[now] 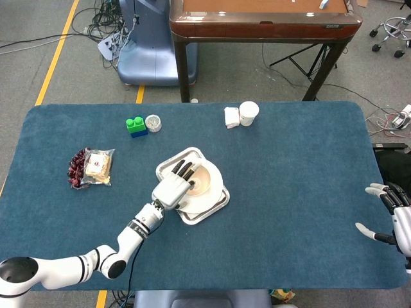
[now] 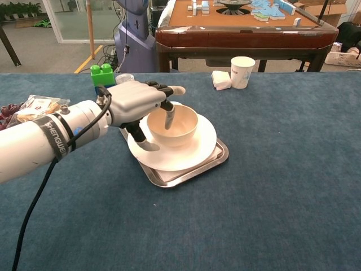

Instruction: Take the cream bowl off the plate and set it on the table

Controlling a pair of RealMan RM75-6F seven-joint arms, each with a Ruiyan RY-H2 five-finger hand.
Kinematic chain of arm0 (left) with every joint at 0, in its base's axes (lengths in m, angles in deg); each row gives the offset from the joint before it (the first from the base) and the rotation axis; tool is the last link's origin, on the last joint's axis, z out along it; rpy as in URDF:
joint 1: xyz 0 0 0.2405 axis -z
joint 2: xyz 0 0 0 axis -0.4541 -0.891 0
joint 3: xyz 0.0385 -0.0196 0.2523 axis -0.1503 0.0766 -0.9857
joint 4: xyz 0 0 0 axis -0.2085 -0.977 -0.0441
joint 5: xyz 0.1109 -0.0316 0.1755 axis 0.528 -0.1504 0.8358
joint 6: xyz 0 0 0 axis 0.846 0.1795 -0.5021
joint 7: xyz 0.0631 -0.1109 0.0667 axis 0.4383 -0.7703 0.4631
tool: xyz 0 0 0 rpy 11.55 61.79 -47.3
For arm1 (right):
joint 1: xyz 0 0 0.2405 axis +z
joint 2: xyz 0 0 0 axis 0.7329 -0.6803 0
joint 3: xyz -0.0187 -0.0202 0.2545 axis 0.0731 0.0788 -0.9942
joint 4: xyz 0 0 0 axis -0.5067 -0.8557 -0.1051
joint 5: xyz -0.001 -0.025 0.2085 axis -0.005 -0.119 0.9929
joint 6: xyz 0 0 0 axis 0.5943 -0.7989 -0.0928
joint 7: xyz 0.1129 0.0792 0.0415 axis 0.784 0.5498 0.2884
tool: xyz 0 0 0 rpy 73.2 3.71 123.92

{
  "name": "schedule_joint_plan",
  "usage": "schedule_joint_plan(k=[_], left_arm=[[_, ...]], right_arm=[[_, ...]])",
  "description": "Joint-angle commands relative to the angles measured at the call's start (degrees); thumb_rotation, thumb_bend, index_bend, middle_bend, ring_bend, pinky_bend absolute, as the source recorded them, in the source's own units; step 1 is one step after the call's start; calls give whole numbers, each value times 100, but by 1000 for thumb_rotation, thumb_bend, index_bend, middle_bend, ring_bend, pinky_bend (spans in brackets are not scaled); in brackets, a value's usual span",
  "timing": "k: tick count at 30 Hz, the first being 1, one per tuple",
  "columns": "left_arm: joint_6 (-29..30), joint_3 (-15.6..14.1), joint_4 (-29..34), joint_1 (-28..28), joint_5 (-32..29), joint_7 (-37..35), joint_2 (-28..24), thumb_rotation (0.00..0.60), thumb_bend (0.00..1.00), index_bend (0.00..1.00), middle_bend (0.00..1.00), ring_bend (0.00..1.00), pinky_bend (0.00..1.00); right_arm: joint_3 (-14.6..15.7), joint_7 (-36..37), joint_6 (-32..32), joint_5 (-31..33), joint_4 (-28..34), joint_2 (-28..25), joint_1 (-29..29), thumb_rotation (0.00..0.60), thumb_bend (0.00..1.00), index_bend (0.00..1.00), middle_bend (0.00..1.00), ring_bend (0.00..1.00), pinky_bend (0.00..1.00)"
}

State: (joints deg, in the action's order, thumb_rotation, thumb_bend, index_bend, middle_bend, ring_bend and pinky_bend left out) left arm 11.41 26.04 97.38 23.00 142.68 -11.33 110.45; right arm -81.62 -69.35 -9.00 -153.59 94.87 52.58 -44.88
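Far left there's a snack bag [image 1: 97, 167] and a green block [image 1: 135, 124], both well clear of the action. The left hand [image 2: 138, 101] sits at the cream bowl [image 2: 175, 125], one finger hooked inside the rim and the thumb low over the plate, still short of the outer wall, so I'd call it a pinch forming; it's not actually clamped yet. The bowl's on the plate [image 2: 200, 148], which rests in a metal tray [image 2: 217, 161]. A paper cup [image 2: 242, 71] stands further back. The right hand [image 1: 393, 217] hangs unclenched and empty off the table's edge. Blue cloth-covered table [image 1: 302, 192], wooden table and cables behind.
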Motion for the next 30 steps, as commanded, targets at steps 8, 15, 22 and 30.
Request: schedule_joint_plan(k=[8,15,22,30], left_arm=[[8,0,-124,65,-111,93,162,600,193,470,5,0,34],[35,-8,-216,100,-145,152,268,600,248,482,5,0,37],[62,-43,-315,104,-148,159,350,600,296,505,5,0,44],[110,-39,-370,113,-130,145,402,600,326,532,5,0,47]], right_arm=[[7,14,15,-5,-7,-1,5,600,0,283,244,137,344],[6,41,23,0,-15,-6,9,600,0,283,244,137,344],[5,71,18,1,-16,-13,5,600,0,283,244,137,343],[5,85,32,13,-23,-17,7,600,0,283,244,137,344]])
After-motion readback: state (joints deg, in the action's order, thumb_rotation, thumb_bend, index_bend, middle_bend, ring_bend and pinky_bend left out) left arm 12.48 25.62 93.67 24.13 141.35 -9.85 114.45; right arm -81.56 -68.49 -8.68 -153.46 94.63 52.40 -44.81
